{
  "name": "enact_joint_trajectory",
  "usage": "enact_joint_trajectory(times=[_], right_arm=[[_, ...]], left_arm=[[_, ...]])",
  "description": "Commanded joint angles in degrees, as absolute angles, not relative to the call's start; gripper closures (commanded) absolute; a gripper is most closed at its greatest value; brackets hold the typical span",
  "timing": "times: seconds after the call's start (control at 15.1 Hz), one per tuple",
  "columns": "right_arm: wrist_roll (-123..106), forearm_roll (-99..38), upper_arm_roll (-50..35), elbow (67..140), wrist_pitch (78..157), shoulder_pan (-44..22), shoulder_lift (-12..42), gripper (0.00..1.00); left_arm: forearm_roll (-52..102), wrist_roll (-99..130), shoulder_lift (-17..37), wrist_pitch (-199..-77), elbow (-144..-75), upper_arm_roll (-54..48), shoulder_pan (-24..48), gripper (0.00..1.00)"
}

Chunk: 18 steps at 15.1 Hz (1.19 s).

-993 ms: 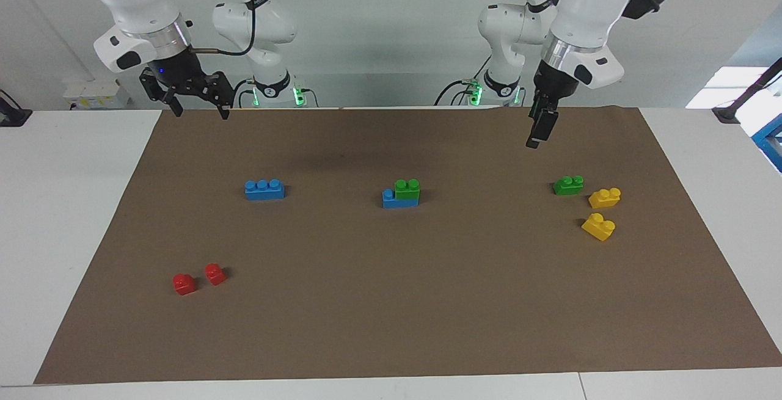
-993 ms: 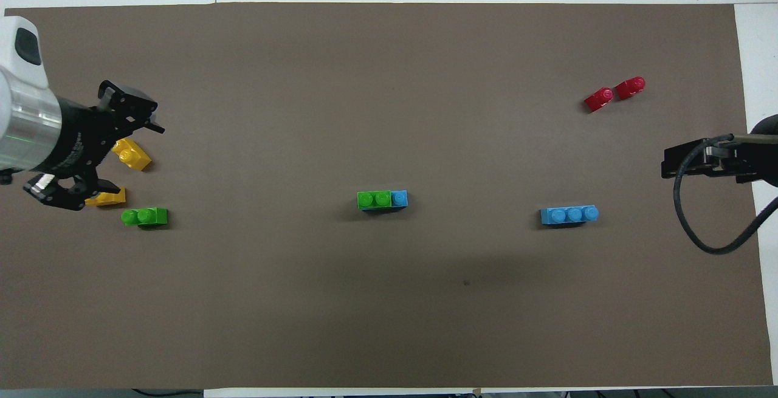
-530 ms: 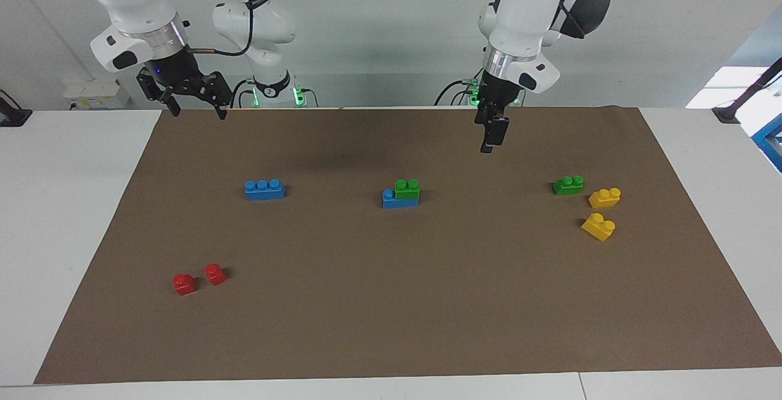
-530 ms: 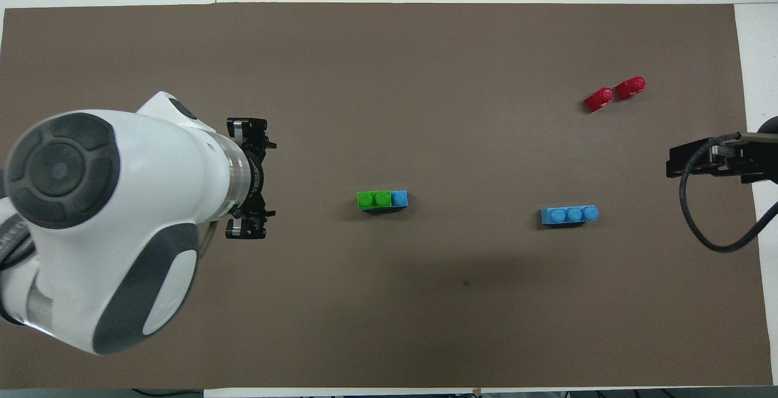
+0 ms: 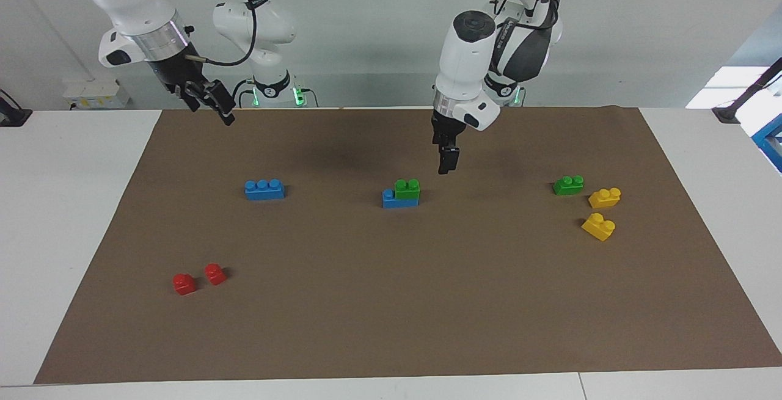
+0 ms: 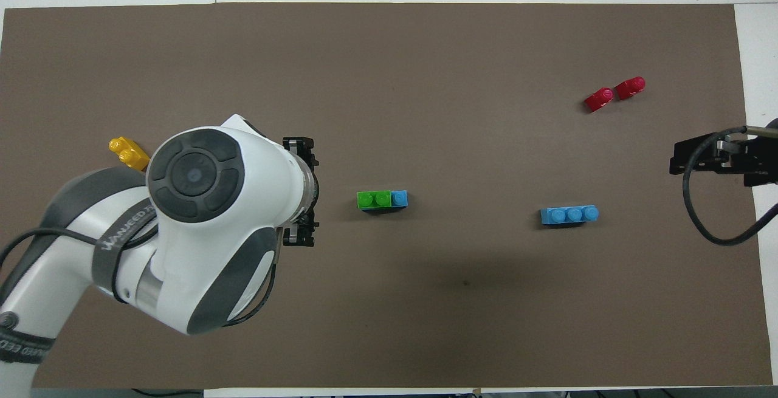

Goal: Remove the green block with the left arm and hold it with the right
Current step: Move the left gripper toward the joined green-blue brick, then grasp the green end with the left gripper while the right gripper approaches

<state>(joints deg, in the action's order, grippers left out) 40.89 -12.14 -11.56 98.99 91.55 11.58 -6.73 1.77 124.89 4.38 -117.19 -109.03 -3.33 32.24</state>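
At mid-table the green block (image 5: 407, 189) sits untouched, pressed onto a blue brick (image 5: 400, 199), with the left gripper (image 5: 448, 160) above and beside it, fingers wide, and the right gripper (image 5: 208, 98), also open, raised near its base, so nothing is done.

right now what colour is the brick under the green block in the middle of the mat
Blue: the green block sits on a blue brick. The facing view shows it best.

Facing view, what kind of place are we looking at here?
Probably a robotics lab bench set up for manipulation trials: two white arms mounted at a white table, a plain brown mat laid over it, and toy bricks scattered on it, such as a green block stacked on a blue brick.
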Motion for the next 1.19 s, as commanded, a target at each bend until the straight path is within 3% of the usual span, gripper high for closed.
enact_joint_trajectory(times=[0.0,0.26,0.53,1.13], right_arm=[[66.72,-17.74,-12.22,105.19,95.88,11.08,-8.17,0.00],[77.68,-21.79,-12.22,111.78,99.05,6.87,-6.77,0.00],[81.11,-27.77,-12.22,113.29,100.36,4.66,-0.63,0.00],[86.13,-36.73,-12.22,117.86,114.51,-3.42,5.01,0.00]], left_arm=[[1.58,129.10,8.50,-119.17,-107.15,-2.29,34.19,0.00],[1.49,129.99,9.93,-121.55,-107.75,-2.29,34.71,0.00],[1.49,131.39,12.30,-123.92,-107.93,-2.29,35.24,0.00],[1.41,133.07,15.91,-126.74,-107.93,-2.20,36.30,0.00]])
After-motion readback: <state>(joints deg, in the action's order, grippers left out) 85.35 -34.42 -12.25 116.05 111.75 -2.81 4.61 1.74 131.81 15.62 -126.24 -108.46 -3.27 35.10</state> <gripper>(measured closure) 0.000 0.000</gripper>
